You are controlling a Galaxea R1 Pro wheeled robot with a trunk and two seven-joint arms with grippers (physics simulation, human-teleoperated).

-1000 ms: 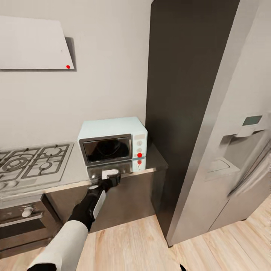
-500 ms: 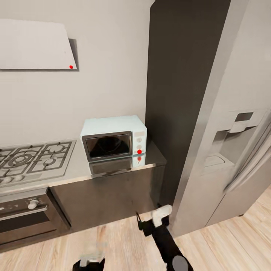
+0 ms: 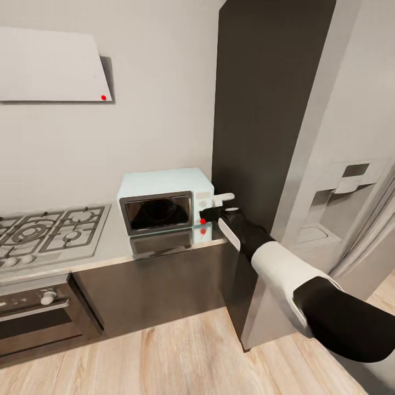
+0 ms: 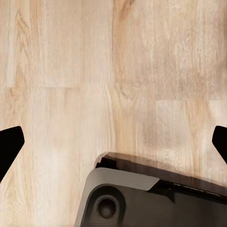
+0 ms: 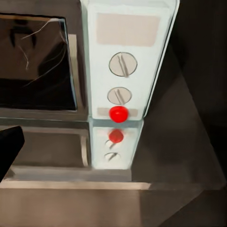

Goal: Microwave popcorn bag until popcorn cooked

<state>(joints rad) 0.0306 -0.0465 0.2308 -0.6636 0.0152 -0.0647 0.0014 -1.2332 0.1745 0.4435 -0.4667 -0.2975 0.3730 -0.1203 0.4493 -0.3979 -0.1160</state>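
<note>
Head cam: microwave [image 3: 164, 204] sits door shut on the counter [image 3: 109, 249] beside the hob [image 3: 46, 233], right hand [image 3: 215, 207] at its red light [image 3: 203, 221], fridge [image 3: 329, 164] alongside. Right wrist: knobs [image 5: 122, 64] close up; can't tell that hand's spread. Left wrist: wood floor [image 4: 113, 71], fingertips [image 4: 9, 146] wide apart.

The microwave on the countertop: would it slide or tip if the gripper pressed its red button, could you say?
Probably neither. The microwave is a squat box sitting flat on the countertop, so tipping looks unlikely. The glossy top mirrors its front, so it might slip slightly backward. The red button sits low on the panel, giving the right gripper little leverage.
</note>
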